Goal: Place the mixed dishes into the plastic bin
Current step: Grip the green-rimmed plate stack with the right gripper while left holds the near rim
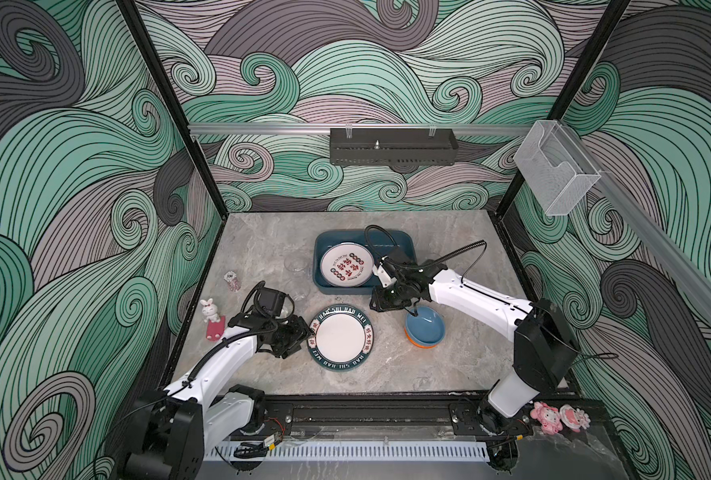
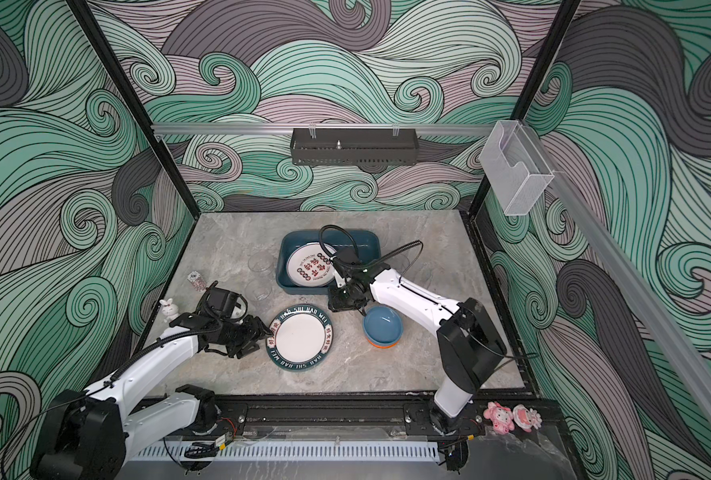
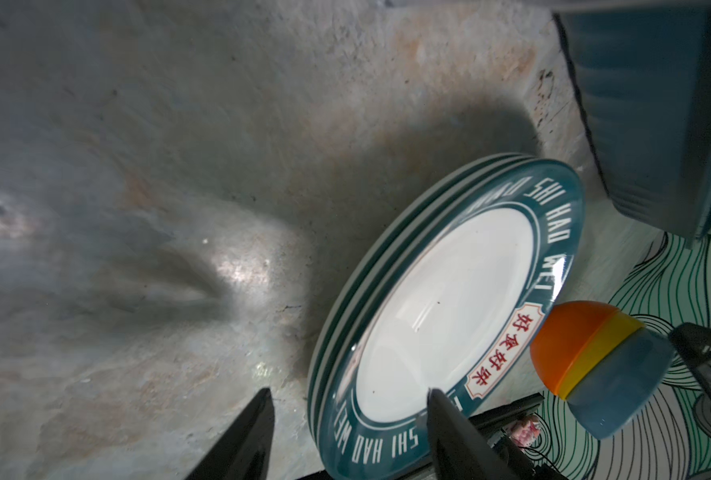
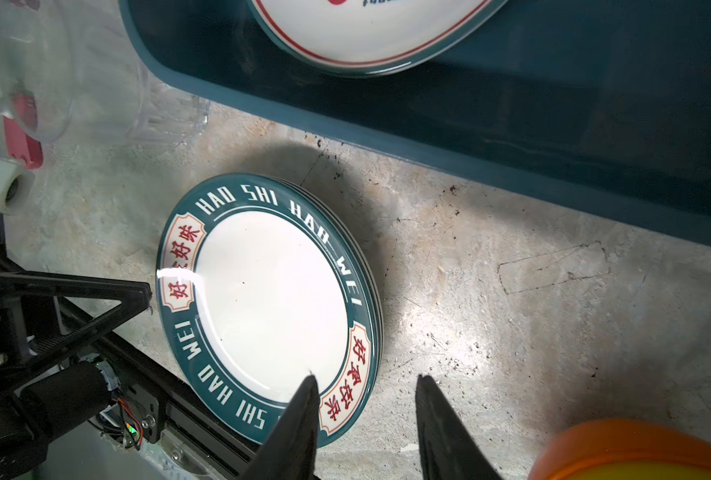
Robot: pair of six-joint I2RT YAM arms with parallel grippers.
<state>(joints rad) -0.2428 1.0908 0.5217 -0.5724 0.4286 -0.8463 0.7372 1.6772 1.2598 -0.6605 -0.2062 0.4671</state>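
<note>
While left end effector (image 1: 309, 331) straddles the plate stack (image 1: 340, 338) rim, spread, your right end effector (image 1: 413, 312) gapes empty beside bowls (image 1: 426, 328).

Left tool (image 2: 264, 332) at teal-rimmed plate (image 2: 302, 336); right tool (image 2: 364, 311) at blue bowl (image 2: 385, 326); printed plate (image 2: 310, 270) in bin (image 2: 370, 248).

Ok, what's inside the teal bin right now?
A white plate with red characters lies in the plastic bin, toward its left in both top views. The far right floor is bare. The right arm covers the near right corner, hiding anything there.
</note>
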